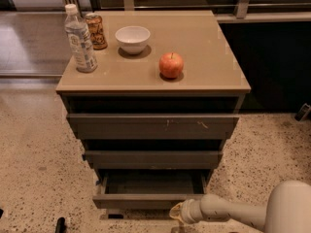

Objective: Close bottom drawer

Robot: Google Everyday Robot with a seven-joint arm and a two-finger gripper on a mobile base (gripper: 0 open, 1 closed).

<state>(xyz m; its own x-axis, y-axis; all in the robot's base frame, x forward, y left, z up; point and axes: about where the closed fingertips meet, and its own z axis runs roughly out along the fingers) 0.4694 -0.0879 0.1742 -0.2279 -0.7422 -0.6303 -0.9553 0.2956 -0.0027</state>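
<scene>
The bottom drawer is the lowest of three dark grey-brown drawers in the cabinet. It stands pulled out, and its shallow dark interior shows. Its plain front faces me near the lower edge of the camera view. My gripper sits at the end of the white arm that reaches in from the lower right. It is just in front of the right part of the drawer front, at or very near it. Its tip is visible just above the frame's lower edge.
On the tan cabinet top stand a water bottle, a can, a white bowl and a red apple. The top drawer front has white scratches; the middle drawer front sits below it. Speckled floor surrounds the cabinet.
</scene>
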